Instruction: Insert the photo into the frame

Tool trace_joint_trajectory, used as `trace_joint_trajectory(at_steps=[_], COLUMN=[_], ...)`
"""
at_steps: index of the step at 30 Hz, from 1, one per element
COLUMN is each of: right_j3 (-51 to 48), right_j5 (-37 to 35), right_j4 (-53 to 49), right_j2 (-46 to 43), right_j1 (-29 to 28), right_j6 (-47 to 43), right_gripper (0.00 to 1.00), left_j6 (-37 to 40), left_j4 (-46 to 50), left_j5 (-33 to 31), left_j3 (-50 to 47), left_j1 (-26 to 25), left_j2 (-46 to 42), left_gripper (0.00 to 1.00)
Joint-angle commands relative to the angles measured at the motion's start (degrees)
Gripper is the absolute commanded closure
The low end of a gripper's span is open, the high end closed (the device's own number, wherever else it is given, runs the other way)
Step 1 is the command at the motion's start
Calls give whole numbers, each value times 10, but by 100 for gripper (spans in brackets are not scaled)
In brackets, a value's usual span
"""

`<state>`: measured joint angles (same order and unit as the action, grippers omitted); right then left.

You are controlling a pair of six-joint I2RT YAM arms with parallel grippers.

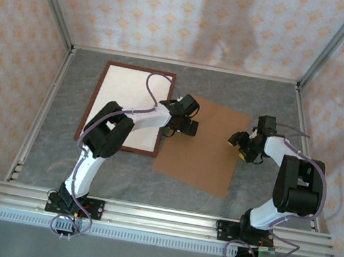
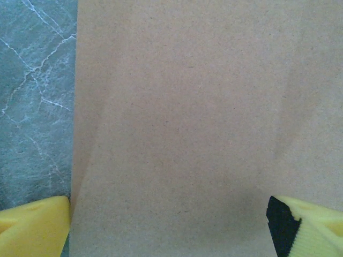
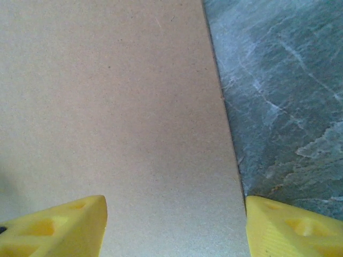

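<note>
Grey marbled surface [image 1: 270, 92]. I see the thin reddish-brown wooden picture frame [image 1: 92, 102] flat at back left, long axis running away from the arms, just left of the plain brown backing board [image 1: 204, 154]. My left claw [image 1: 188, 128], spread wide, sits nearer it. The right claw [image 1: 239, 143], fingers apart, straddles the board's right edge.

A lab test booth, shown by aluminium rails [image 1: 157, 218], wallpaper-patterned panels [image 1: 178, 11] and a grey marbled tabletop [image 1: 270, 92].
</note>
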<state>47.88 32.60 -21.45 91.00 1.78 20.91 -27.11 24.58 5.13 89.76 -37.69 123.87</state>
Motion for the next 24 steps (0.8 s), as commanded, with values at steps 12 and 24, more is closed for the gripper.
trace_joint_trajectory(at_steps=[12, 24], right_j3=[-79, -86], right_j5=[244, 199], right_j4=[250, 335], right_j2=[-147, -268], right_j1=[-24, -70], right_j6=[78, 138], right_gripper=[36, 37], left_j6=[-54, -81], left_j4=[-39, -84], left_j5=[133, 183], left_j3=[-46, -75], left_j1=[5, 5], left_j2=[13, -22], left_gripper=[9, 9])
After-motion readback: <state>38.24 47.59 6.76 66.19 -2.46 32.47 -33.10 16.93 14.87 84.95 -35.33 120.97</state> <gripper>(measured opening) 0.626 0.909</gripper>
